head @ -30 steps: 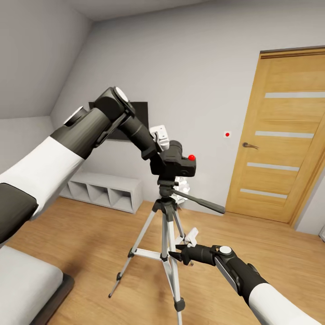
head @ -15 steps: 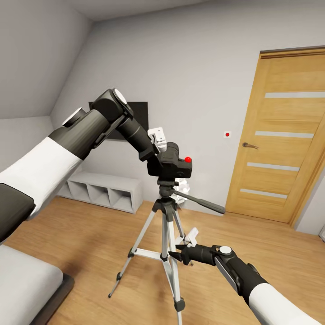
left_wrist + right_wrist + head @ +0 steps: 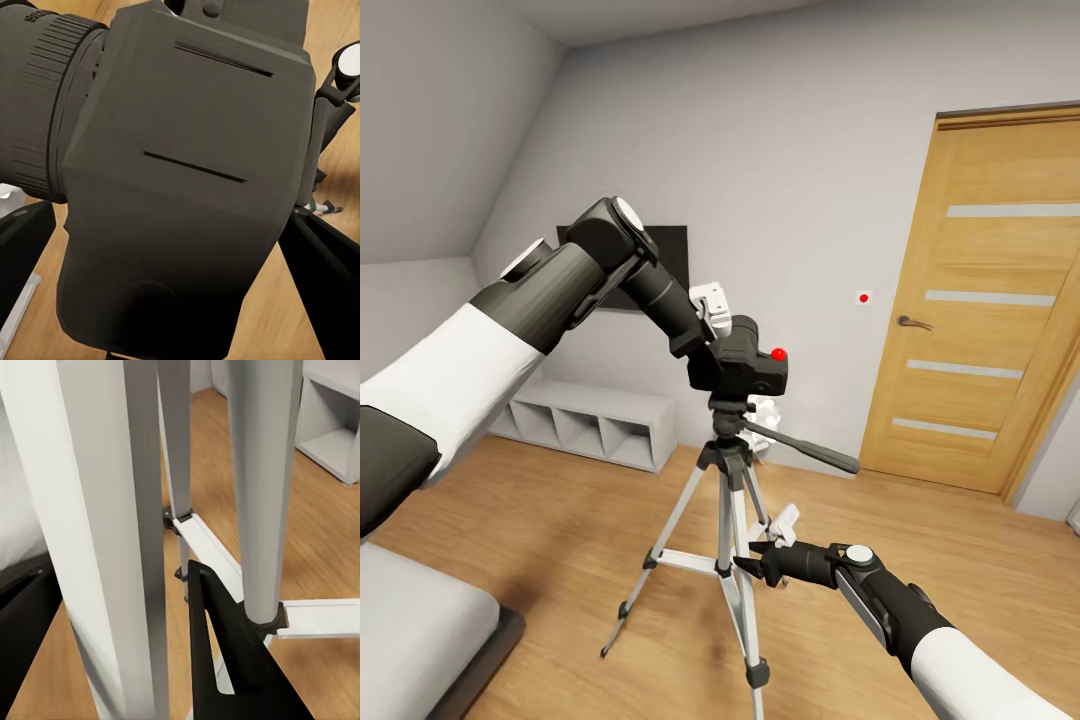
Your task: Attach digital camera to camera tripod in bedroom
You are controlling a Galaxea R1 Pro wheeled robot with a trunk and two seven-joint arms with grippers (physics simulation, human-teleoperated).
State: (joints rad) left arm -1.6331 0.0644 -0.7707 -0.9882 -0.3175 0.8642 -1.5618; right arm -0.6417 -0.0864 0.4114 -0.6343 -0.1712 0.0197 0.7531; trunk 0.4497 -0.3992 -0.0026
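Note:
The black digital camera (image 3: 748,368), red button (image 3: 779,353) on top, sits right over the black head (image 3: 727,412) of the camera tripod (image 3: 728,520). Whether it rests fully on the head I cannot tell. My left gripper (image 3: 720,350) is shut on the camera from the left side. In the left wrist view the camera body (image 3: 187,172) is very close, with dark fingers (image 3: 322,255) on either side. My right gripper (image 3: 750,568) is low down, shut around a silver tripod leg (image 3: 97,547), which passes between its black fingers (image 3: 225,660).
The tripod's long pan handle (image 3: 810,448) juts right toward an oak door (image 3: 980,300). A wall-mounted black TV (image 3: 668,250) and a white low shelf (image 3: 585,425) lie behind my left arm. A bed corner (image 3: 410,620) is at lower left. Wood floor surrounds the tripod.
The left gripper has shifted the camera slightly left and down over the tripod head, then held still. The right arm and tripod have not moved.

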